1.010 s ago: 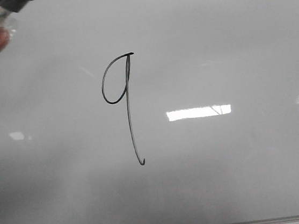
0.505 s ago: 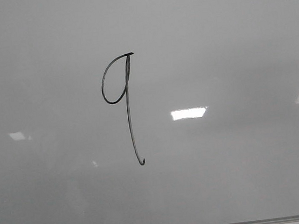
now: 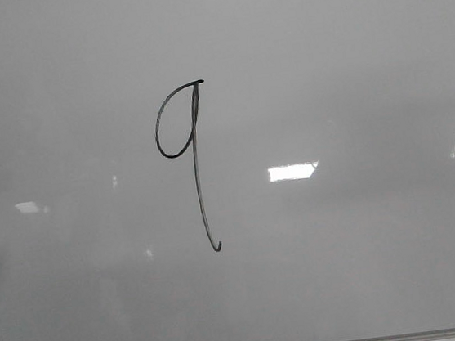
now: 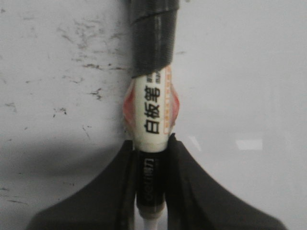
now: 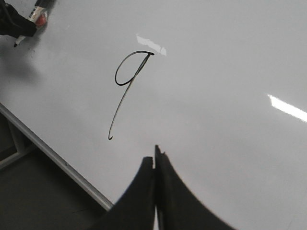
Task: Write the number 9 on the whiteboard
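Whiteboard: the large glossy pale grey-white whiteboard fills the front view, with a thin grey metal frame edge along its near side and bright rectangular light reflections on its surface.
Number 9: the thin black hand-drawn number 9 sits a little left of the board's middle, a narrow pointed loop at the far end and a long straight tail ending in a small hook toward the near edge; it also shows in the right wrist view.
Left hand: the left hand has its two dark fingers clamped on a white marker pen with black printed characters and a black taped body, held over a part of the board smudged with faint dark specks.
Right hand: the right hand has its dark fingers pressed together with nothing between them, raised off the board and well apart from the figure.
Marker seen from afar: in the right wrist view the left hand with the pen is well apart from the number, in the upper left corner.
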### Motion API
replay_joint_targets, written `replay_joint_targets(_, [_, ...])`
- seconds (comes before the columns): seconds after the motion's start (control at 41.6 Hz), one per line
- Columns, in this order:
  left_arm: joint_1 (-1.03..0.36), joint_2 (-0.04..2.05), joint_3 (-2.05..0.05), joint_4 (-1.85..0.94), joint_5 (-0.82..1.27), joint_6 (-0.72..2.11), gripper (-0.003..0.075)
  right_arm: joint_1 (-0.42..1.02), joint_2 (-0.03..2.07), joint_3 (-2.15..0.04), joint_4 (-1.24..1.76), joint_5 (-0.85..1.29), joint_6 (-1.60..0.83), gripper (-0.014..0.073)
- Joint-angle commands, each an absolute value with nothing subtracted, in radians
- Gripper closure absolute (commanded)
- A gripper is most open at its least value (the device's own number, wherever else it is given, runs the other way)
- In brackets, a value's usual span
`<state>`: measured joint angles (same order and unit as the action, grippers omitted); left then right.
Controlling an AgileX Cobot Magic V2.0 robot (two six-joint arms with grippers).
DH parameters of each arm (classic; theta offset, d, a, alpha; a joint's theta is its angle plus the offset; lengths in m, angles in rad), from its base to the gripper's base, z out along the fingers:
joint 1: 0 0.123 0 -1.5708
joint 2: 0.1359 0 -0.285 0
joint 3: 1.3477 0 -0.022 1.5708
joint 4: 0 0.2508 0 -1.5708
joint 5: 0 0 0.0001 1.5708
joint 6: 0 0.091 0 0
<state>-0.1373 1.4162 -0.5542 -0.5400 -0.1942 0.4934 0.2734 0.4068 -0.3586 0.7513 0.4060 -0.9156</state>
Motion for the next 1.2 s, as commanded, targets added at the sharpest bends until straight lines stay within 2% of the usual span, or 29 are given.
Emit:
replay_joint_targets(0.0, [-0.145, 1.422, -0.599, -0.543, -0.279, 0.483, 0.0737, 0.266, 0.409, -0.385, 0.779, 0.343, -0.916, 0.0664])
replay_joint_targets(0.072, [-0.145, 1.433, -0.601, -0.543, -0.29, 0.483, 0.0718, 0.266, 0.409, -0.385, 0.779, 0.344, -0.916, 0.0664])
replay_joint_targets(0.264, [-0.145, 1.435, -0.601, -0.543, -0.294, 0.483, 0.055, 0.266, 0.409, -0.385, 0.779, 0.344, -0.916, 0.0664])
replay_joint_targets(0.481, [-0.145, 1.435, -0.601, -0.543, -0.294, 0.483, 0.0482, 0.266, 0.409, -0.385, 0.779, 0.344, -0.916, 0.0664])
replay_joint_targets(0.745, [-0.13, 1.407, -0.601, -0.543, -0.294, 0.495, 0.032, 0.266, 0.409, -0.385, 0.779, 0.344, -0.916, 0.0664])
replay_joint_targets(1.058, [-0.11, 1.064, -0.597, -0.541, -0.158, 0.548, 0.0332, 0.266, 0.409, -0.385, 0.779, 0.344, -0.916, 0.0664])
replay_joint_targets(1.178, [-0.11, 0.904, -0.563, -0.541, -0.115, 0.548, 0.0402, 0.266, 0.409, -0.385, 0.779, 0.345, -0.916, 0.0664])
